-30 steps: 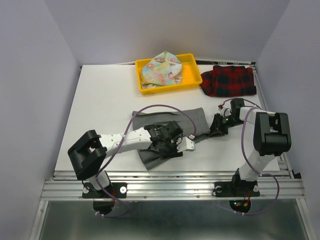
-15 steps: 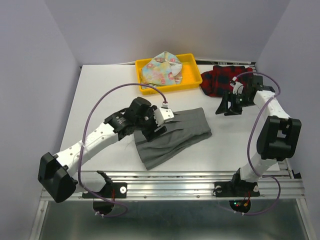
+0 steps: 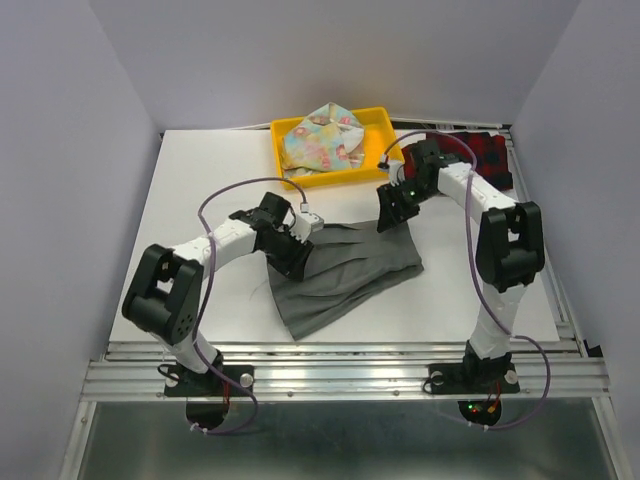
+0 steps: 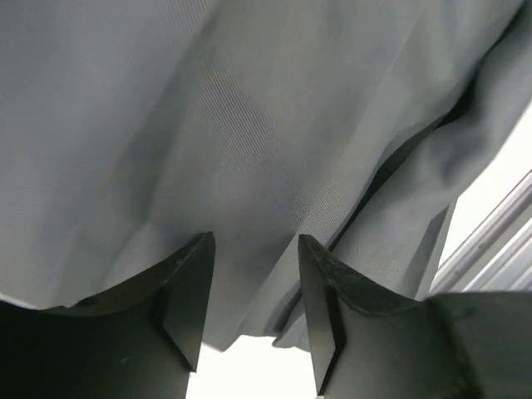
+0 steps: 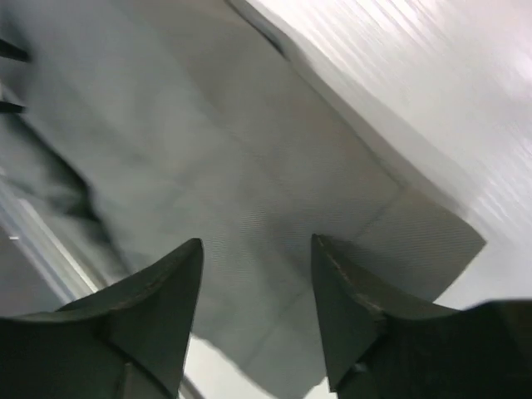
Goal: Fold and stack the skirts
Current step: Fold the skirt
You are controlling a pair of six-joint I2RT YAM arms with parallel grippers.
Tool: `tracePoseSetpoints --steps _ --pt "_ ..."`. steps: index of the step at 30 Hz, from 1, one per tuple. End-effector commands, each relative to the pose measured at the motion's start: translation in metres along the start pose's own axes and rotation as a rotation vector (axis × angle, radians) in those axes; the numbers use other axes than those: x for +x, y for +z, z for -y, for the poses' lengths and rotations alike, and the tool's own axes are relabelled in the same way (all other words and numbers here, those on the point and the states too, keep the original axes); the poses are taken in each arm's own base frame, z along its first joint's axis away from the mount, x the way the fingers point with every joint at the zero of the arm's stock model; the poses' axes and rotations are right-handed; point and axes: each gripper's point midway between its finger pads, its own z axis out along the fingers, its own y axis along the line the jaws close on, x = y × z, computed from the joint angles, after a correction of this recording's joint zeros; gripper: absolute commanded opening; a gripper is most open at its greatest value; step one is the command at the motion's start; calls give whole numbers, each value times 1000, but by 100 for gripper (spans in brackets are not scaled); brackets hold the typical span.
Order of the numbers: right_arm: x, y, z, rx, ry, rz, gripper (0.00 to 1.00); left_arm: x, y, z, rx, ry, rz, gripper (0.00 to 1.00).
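No readable text, label, brand, number or sign is showing in any of the views

Left tool (image 4: 253, 243) & right tool (image 5: 258, 243) both low, angled toward each other, jaws apart.
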Motion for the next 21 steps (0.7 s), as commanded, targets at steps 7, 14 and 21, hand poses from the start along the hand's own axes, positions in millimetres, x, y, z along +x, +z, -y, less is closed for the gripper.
tracePoseSetpoints --steps 7,14,21 --pt "120 10 63 215 -11 -340 52 -3 36 -52 -39 -156 -110 44" --pt "169 30 -21 38 -28 -507 50 -87 50 -118 -183 -21 -69 43" --pt "144 53 -138 -257 -23 -452 64 -181 -17 -105 -173 85 188 55"
